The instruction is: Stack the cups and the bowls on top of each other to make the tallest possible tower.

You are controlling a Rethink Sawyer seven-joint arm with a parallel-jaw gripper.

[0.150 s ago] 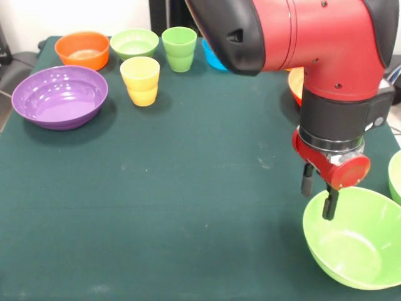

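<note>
- Nearest, at the right of the green tabletop (188, 188), a large light green bowl (360, 241) stands upright.
- The tool (318, 199) hangs at its far-left rim: one dark finger (330, 204) reaches inside the bowl's edge, the other (307, 180) sits outside it, so the two straddle the rim with a small gap between them. Whether they press on the rim cannot be told.
- At the right edge, just beside this bowl, a sliver of another light green bowl (396, 175) shows.
- Above the tool, the red and black arm (313, 44) fills the upper right.
- Behind the arm, a part of an orange-red bowl (295, 84) shows with a yellowish inside; the rest is hidden.
- At mid-left a large purple bowl (60, 96) stands upright.
- Near it, to its right, a yellow cup (140, 75) stands.
- Along the far edge, left to right: a small orange bowl (82, 49), a small light green bowl (134, 43), a light green cup (179, 48), and a blue bowl (214, 58) partly hidden by the arm.
</note>
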